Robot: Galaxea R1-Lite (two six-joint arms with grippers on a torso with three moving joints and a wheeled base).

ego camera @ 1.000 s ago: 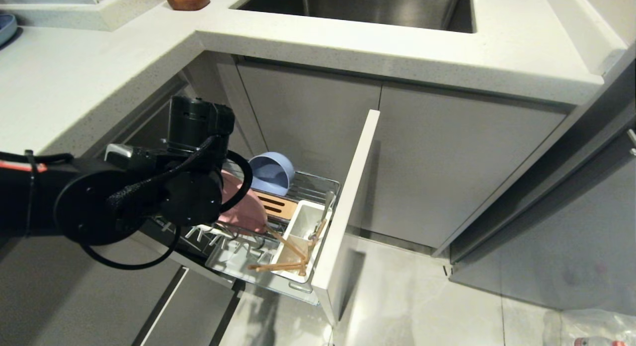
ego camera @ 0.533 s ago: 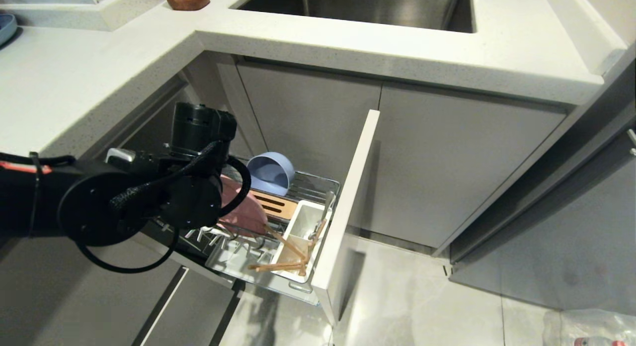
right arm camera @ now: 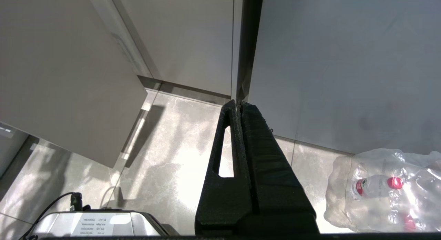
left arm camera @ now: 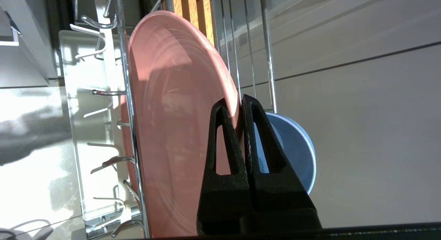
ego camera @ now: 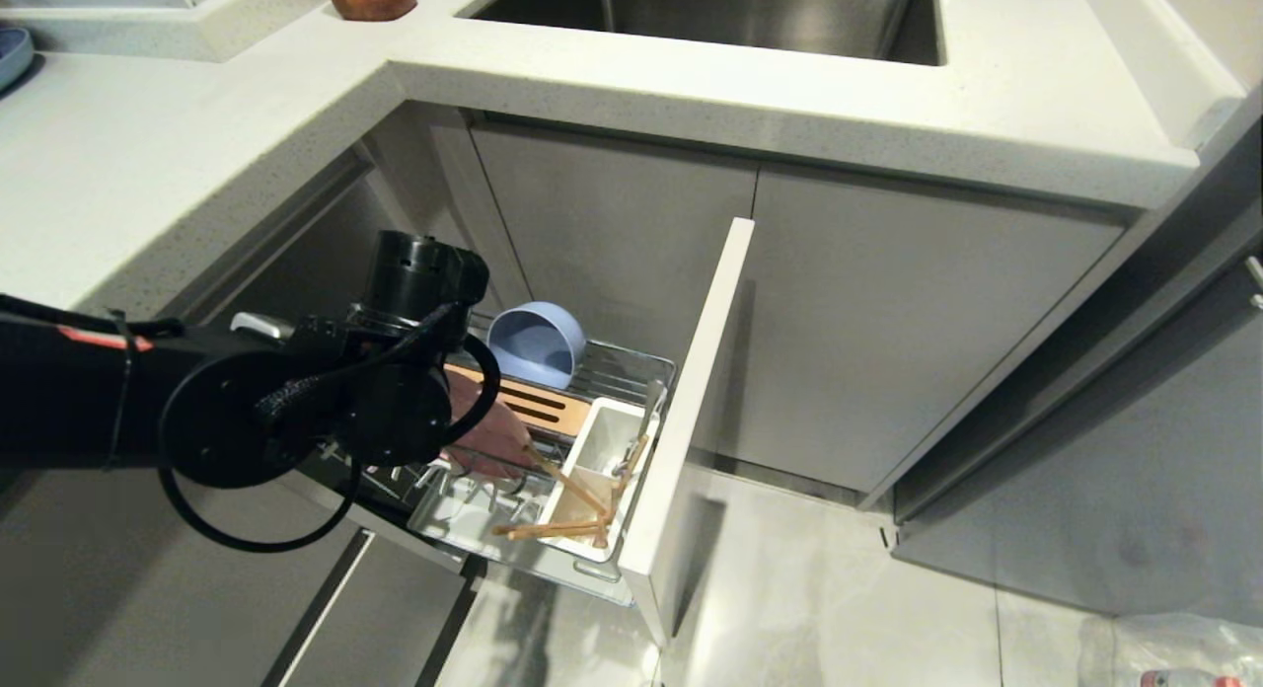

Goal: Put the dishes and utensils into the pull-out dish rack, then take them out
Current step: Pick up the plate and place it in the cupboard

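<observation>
From the head camera the left arm's black wrist housing covers part of the pink plate, leaving a good part of it showing, and the left gripper itself is hidden behind that housing. The left wrist camera fills the gap: there the left gripper has its two black fingers clenched on the plate's rim, with the plate standing on edge among the chrome prongs of the pull-out dish rack. Beyond the fingers the pale blue bowl shows only in part, cut off by them; the head view gives it more fully, tipped on its side at the back of the rack, near the cabinet face. The white utensil caddy, the two chopsticks leaning out of it and the spoon appear only in the head view, at the front of the rack beside its pale front panel. The right arm is out of the head view; its own camera shows the right gripper with fingers pressed together on nothing, over the tiled floor, with a pack of plastic bottles nearby.
</observation>
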